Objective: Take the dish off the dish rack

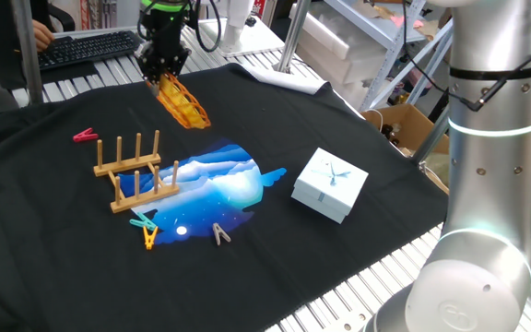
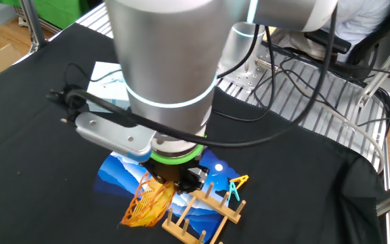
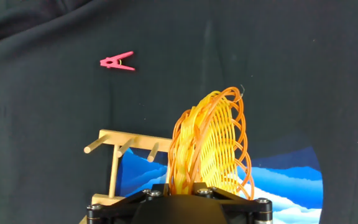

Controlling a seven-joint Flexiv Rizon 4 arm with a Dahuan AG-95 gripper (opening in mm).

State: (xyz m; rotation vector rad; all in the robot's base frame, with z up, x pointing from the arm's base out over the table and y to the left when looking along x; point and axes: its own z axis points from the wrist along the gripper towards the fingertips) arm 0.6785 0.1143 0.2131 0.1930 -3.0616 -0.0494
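The yellow-orange woven wire dish (image 1: 181,101) hangs on edge from my gripper (image 1: 162,72), which is shut on its rim and holds it in the air above the black cloth, behind and to the right of the dish rack (image 1: 135,172). The rack of light wood with upright pegs stands empty on the cloth. In the other fixed view the dish (image 2: 147,201) hangs below the hand, just left of the rack (image 2: 198,212). In the hand view the dish (image 3: 211,146) fills the centre, rising from my gripper (image 3: 185,185), with the rack (image 3: 122,163) below left.
A blue-and-white mat (image 1: 219,189) lies right of the rack. A pale blue box (image 1: 330,184) stands right of the mat. A red peg (image 1: 85,136) lies left of the rack; teal, yellow and tan pegs (image 1: 146,231) lie in front. A keyboard (image 1: 86,48) is at the back.
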